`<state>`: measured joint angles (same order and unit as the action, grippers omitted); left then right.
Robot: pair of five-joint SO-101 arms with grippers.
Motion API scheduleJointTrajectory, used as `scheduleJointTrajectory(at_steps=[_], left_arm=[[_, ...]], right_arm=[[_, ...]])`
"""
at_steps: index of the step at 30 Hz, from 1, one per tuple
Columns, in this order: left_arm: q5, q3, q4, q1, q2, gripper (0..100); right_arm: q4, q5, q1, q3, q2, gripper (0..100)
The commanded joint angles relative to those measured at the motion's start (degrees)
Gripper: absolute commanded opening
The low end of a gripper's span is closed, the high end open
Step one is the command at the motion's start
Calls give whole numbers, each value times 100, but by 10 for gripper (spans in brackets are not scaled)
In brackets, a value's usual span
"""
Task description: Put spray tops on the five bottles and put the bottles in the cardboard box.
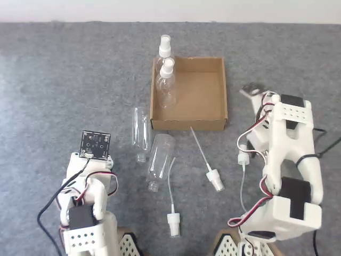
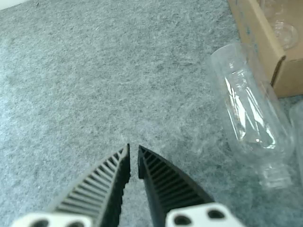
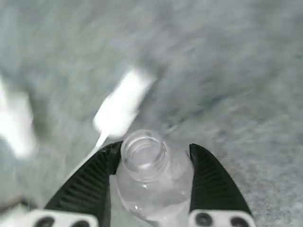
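1. The right gripper [image 3: 154,150] is clamped on a clear bottle [image 3: 143,158] just under its open neck; the bottle's body is cut off at the frame edge
2. Past the neck a white shape [image 3: 124,101] is too blurred to name
3. In the high view's upper centre a capped bottle [image 1: 166,85] stands inside the cardboard box [image 1: 189,124]; a second capped bottle [image 1: 164,49] stands at its far left corner, inside or behind I cannot tell
4. An uncapped bottle [image 1: 140,128] lies just left of the box, another uncapped bottle [image 1: 160,160] below it
5. Two spray tops lie below the box
6. The left gripper [image 2: 133,150] is closed, tips together, over grey worktop [image 2: 94,71]
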<state>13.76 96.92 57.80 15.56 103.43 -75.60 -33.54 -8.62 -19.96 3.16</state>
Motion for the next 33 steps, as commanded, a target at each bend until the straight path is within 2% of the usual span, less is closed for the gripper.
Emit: scheduleJointTrajectory(at_steps=[1, 5, 9, 14, 25, 33], left_arm=[[62, -40, 26, 0, 79, 26], [62, -40, 26, 0, 79, 26], [62, -40, 26, 0, 79, 26], [62, -40, 26, 0, 79, 26], [62, -40, 26, 0, 79, 26], [62, -40, 26, 0, 79, 26]], right_arm=[[453, 721, 57, 290, 22, 84], [804, 1099, 48, 308, 391, 84], [945, 1125, 57, 308, 611, 92], [848, 1116, 66, 308, 637, 224], [251, -70, 101, 853, 690, 235], [251, -290, 145, 712, 822, 232]])
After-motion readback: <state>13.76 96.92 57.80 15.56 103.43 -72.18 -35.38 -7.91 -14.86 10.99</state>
